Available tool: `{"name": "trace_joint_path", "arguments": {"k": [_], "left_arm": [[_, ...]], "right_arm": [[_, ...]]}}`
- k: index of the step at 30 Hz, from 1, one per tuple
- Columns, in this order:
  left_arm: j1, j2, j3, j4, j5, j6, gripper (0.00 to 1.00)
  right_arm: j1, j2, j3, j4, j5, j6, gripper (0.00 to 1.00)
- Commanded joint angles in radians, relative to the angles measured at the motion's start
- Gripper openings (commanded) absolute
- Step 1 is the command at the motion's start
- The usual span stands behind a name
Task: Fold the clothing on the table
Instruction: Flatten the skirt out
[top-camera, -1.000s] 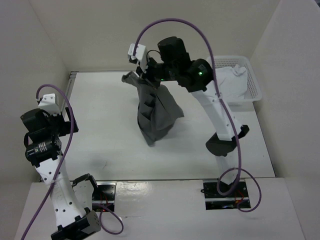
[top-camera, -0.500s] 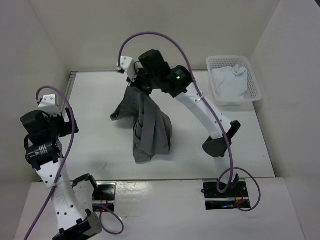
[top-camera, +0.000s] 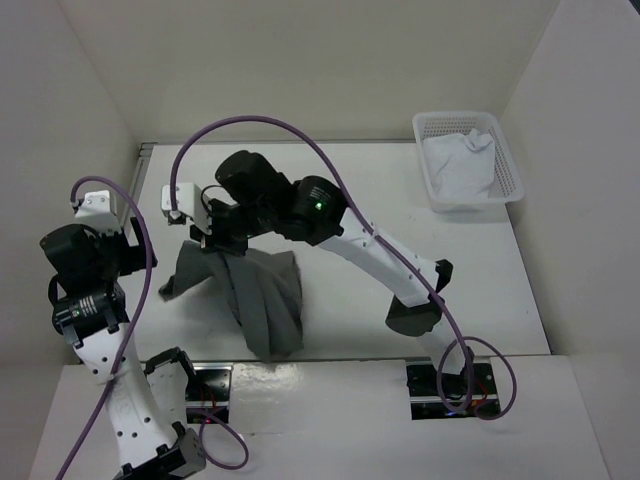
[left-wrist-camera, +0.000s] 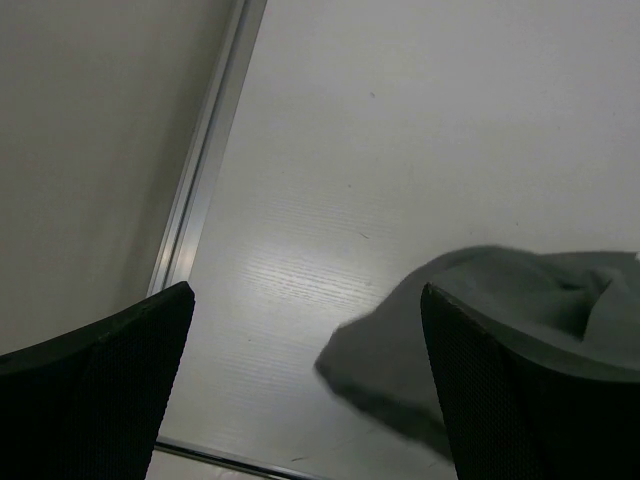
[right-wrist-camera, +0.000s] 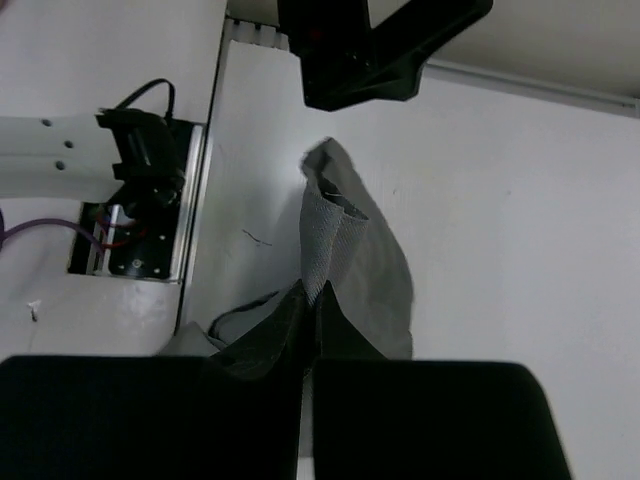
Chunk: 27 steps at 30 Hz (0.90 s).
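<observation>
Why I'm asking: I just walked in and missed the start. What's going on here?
The right gripper is shut on a grey skirt, holding one part up over the left side of the table while the rest hangs bunched and drapes onto the tabletop. The left gripper is open and holds nothing, off to the left near the skirt's edge. The skirt is not yet folded. A basket with a white cloth sits in the far right corner.

Top external view: fixed high at the near side, looking down over the whole table (top-camera: 500, 260). Left wrist view: raised, tilted, facing along the table's metal edge strip (left-wrist-camera: 195, 190). Right wrist view: raised, looking steeply down. All three share the grey skirt (top-camera: 265, 300).
</observation>
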Motion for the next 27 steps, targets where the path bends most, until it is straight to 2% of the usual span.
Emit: {"name": "trace_joint_path", "arguments": {"k": [1,4,6,9,10,11,17,22,25,27], "left_arm": [[0.006,0.002,-0.007,0.024,0.001,0.003,1.00],[0.006,0.012,-0.007,0.024,0.001,0.003,1.00],[0.015,0.022,-0.007,0.024,0.001,0.003,1.00],[0.024,0.022,-0.007,0.024,0.001,0.003,1.00],[0.024,0.022,-0.007,0.024,0.001,0.003,1.00],[0.024,0.022,-0.007,0.024,0.011,0.003,1.00],[0.024,0.022,-0.007,0.024,0.045,0.021,1.00],[0.024,0.041,-0.016,0.015,0.067,0.030,1.00],[0.024,0.061,-0.016,0.003,0.137,0.068,1.00],[0.012,0.085,-0.016,-0.008,0.238,0.105,1.00]], "right_arm": [[-0.005,-0.092,0.067,-0.013,-0.105,0.006,0.00],[-0.005,-0.124,0.094,-0.033,-0.105,-0.013,0.00],[-0.005,-0.138,0.103,-0.034,-0.003,-0.022,0.00],[-0.084,-0.148,0.094,0.011,0.094,-0.010,0.00],[-0.176,-0.148,0.094,0.026,0.095,0.016,0.00],[-0.325,-0.112,0.081,0.066,0.107,0.066,0.00],[-0.578,0.014,0.001,0.075,0.142,0.166,0.00],[-0.643,0.104,-0.102,0.085,0.150,0.179,0.00],[-0.655,0.174,-0.120,0.075,0.150,0.179,0.00],[-0.655,0.198,-0.120,0.066,0.150,0.179,0.00]]}}
